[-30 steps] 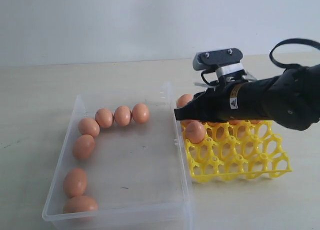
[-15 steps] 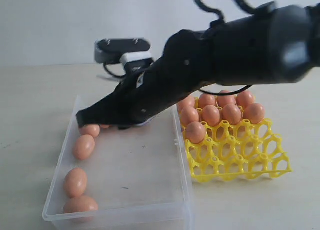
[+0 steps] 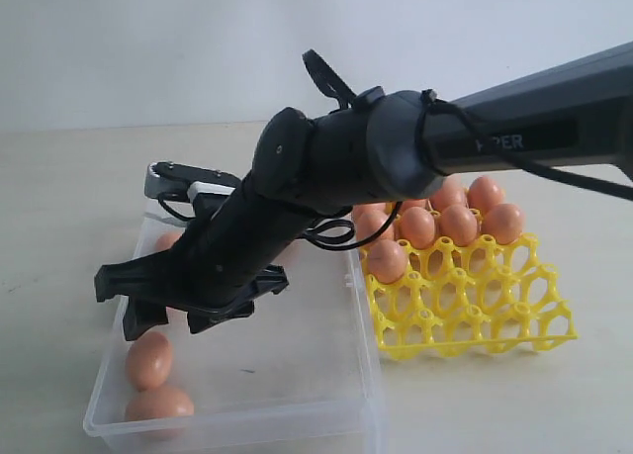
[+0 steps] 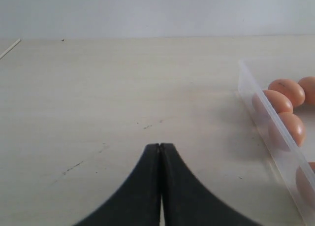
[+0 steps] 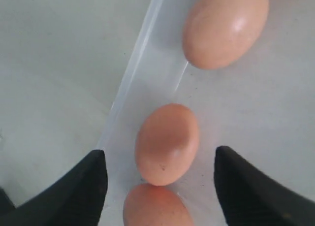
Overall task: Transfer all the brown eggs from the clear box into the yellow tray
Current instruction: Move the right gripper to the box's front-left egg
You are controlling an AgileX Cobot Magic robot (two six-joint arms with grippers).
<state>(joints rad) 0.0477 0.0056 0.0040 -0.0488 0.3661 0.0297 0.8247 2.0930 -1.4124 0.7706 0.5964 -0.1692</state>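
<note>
My right gripper [image 3: 163, 314] reaches across into the left side of the clear box [image 3: 326, 375], open and holding nothing. In the right wrist view its black fingertips [image 5: 93, 172] straddle a brown egg [image 5: 167, 143] lying against the box wall [image 5: 135, 73], with another egg [image 5: 157, 206] nearer and a third [image 5: 226, 26] farther on. The first two eggs [image 3: 148, 360] lie at the box's front left. The yellow tray [image 3: 475, 325] stands to the right of the box, with several eggs [image 3: 460, 225] in its back rows. My left gripper [image 4: 160, 146] is shut and empty over bare table beside the box [image 4: 266, 117].
The right arm's dark body [image 3: 346, 167] spans the box and hides its far half. The tray's front rows [image 3: 465, 311] hold nothing. Pale tabletop [image 3: 59, 197] surrounds box and tray.
The right arm has swung from over the yellow tray to the box's left side and lowered toward the eggs there. Its jaws now stand wide apart.
</note>
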